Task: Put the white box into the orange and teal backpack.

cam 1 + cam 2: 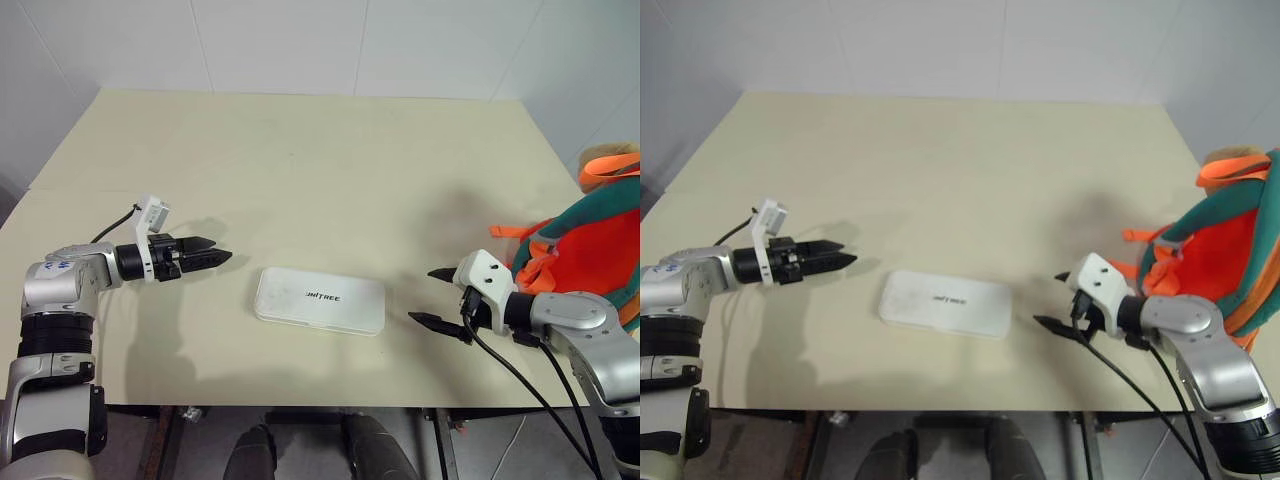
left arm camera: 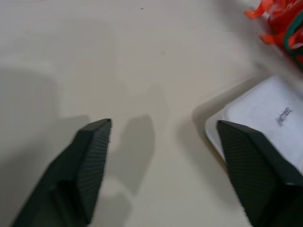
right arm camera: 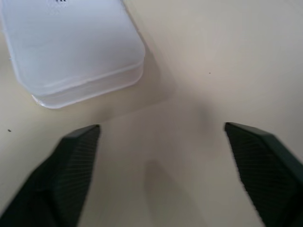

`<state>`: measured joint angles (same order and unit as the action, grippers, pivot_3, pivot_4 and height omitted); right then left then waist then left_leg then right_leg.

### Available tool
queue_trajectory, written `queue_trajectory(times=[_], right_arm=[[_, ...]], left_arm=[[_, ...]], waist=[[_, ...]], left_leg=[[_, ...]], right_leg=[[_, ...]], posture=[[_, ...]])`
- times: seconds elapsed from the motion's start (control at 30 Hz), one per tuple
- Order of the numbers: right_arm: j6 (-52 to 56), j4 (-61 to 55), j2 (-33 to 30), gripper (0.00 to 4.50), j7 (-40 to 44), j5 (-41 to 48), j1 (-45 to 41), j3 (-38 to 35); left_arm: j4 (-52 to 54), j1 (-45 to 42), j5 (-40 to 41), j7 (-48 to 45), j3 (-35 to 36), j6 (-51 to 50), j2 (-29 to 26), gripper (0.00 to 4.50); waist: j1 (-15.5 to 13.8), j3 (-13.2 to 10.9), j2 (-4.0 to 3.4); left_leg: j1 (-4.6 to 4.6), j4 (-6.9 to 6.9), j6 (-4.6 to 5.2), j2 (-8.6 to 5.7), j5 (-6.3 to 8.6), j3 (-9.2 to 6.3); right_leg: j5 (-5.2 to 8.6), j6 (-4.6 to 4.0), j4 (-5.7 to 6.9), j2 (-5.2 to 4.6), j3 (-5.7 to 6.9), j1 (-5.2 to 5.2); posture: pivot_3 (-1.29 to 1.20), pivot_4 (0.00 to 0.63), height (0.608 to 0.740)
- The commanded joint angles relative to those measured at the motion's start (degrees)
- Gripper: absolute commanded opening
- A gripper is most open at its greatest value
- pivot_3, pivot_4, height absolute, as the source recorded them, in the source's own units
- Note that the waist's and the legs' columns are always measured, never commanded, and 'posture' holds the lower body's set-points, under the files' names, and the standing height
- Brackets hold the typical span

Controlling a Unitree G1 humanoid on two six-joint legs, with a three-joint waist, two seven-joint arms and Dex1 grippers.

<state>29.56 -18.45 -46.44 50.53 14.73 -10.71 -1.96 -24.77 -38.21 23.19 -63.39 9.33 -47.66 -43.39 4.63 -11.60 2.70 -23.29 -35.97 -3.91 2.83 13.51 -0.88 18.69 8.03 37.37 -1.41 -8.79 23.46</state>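
White wall panels rise behind a pale cream tabletop (image 1: 330,170), which carries everything that matters. Taking the box as the centre of a clock face in the head views, with twelve o'clock toward the wall:

Largest is the backpack (image 1: 595,250), orange with teal trim, slumped at the tabletop's right edge at about two to three o'clock from the box, well apart from it. Orange webbing trails from it toward the middle.

Next, the box (image 1: 320,300) lies flat near the front edge, midway between the two arms. Its long axis runs from nine to three o'clock, tilted slightly so the right end sits a little nearer the front edge. The lettering faces up.

The left pincer (image 1: 205,257) hangs at about ten o'clock from the box, near its left short end but not touching, tips aimed toward it. Its wrist view shows the two pads spread wide with nothing between them, the box corner just past one pad.

The right pincer (image 1: 440,297) sits at three o'clock, just beside the right short end and also apart from it, fingers spread and empty.

Judging by this, the right pincer is the nearer of the two, and it sits between box and backpack, so each short end has a pincer facing it.
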Motion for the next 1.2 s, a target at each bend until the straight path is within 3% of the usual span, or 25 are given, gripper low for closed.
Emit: queue_trajectory(times=[0.03, 0.27, 0.5, 0.8, 1.2], right_arm=[[-2.6, 0.8, 1.0, 4.5, -2.0, -2.2, -0.7, 1.3], [-7.1, 4.9, 2.9, 4.5, -5.3, -7.5, -1.8, 4.6], [-8.1, 6.7, 4.5, 4.5, -7.0, -10.4, -3.4, 6.7], [-8.3, 5.9, 5.7, 4.5, -6.4, -11.8, -3.9, 8.8], [-8.6, 6.2, 6.0, 4.5, -6.2, -12.4, -4.6, 8.5]], left_arm=[[1.9, -0.8, 4.1, 0.3, 2.5, -5.2, 0.1, 4.49], [-3.3, -2.1, 10.9, -4.9, 0.4, -22.8, -1.0, 4.49], [-10.6, -4.4, 12.2, -9.9, -4.5, -29.7, 0.3, 4.49], [-15.8, -6.8, 8.2, -16.0, -15.3, -25.1, 2.4, 4.49], [-23.1, -11.3, 1.8, -22.0, -20.8, -16.3, 7.0, 4.49]], waist=[[0.0, 0.0, 0.0], [0.1, 0.0, 0.0], [0.2, 0.0, 0.0], [0.1, 0.0, 0.01], [-0.2, 0.0, 0.0]], left_leg=[[0.0, -0.01, 0.0, 0.0, 0.0, 0.0], [0.0, 0.0, 0.0, -0.01, 0.0, -0.01], [0.03, -0.03, -0.01, -0.01, -0.01, -0.02], [0.08, -0.05, -0.03, -0.01, -0.02, -0.02], [0.14, -0.1, -0.03, -0.04, -0.05, -0.03]], right_leg=[[0.0, 0.0, 0.0, 0.0, 0.0, 0.0], [0.0, 0.0, 0.02, 0.0, 0.01, 0.01], [0.0, -0.01, 0.04, 0.0, 0.03, 0.0], [0.0, -0.03, 0.05, 0.0, 0.03, -0.05], [-0.01, -0.03, 0.04, 0.0, 0.02, -0.14]], posture=[[0.0, 0.15, 0.74], [0.0, 0.15, 0.74], [0.0, 0.15, 0.74], [0.0, 0.15, 0.74], [0.0, 0.15, 0.74]])
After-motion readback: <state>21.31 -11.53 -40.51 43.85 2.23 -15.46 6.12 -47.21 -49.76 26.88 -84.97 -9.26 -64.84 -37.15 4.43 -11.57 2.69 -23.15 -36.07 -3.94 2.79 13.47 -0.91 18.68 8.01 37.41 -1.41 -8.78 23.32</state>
